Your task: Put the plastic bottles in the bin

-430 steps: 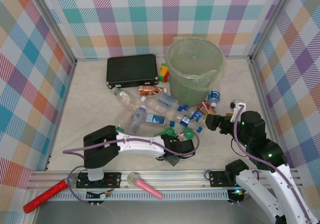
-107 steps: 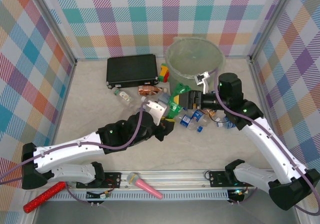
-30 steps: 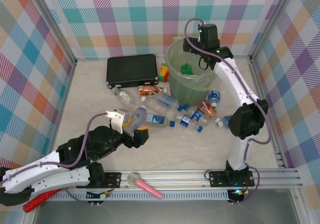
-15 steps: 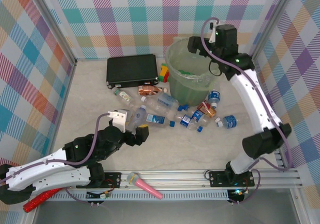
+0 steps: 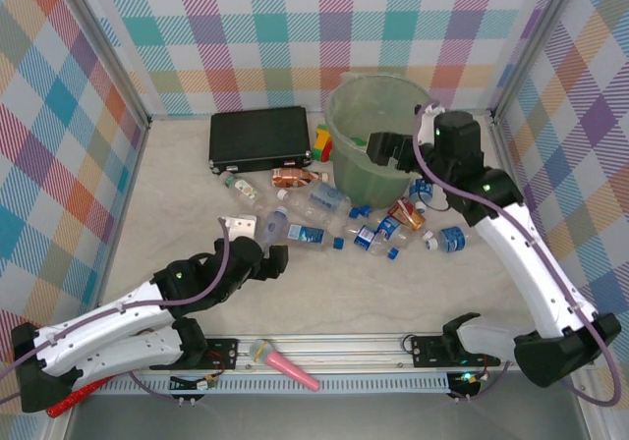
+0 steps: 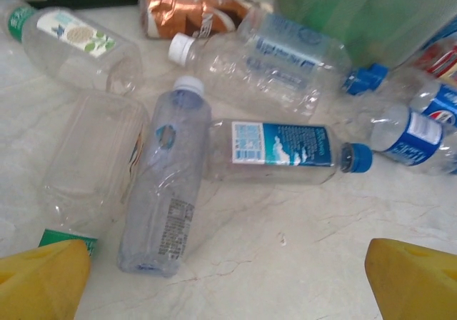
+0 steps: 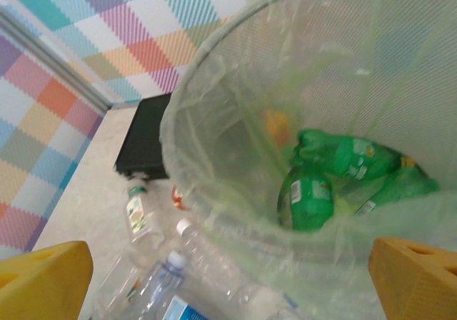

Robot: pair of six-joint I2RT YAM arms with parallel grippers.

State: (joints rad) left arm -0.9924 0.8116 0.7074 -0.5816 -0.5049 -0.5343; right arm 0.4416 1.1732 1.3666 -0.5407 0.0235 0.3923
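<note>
Left claw: I'm holding my left claw (image 6: 228, 284) wide open with nothing in it, well above the counter (image 5: 393, 293), just short of the pile.
Right claw: I'm hanging my right claw (image 7: 228, 277) open and empty at the near rim of the bin (image 5: 346, 170), looking down into it.
Bin: it's standing at the far side of the counter, right of the black case (image 5: 258, 137). Green bottles (image 7: 307, 195) are lying inside on the liner.
Bottles: the rest are lying scattered on the counter in front of the bin. A clear bottle (image 6: 164, 191) and a blue-labelled bottle (image 6: 278, 152) are touching, straight ahead of my left claw, and a copper-brown bottle (image 6: 186, 16) is lying beyond them.
</note>
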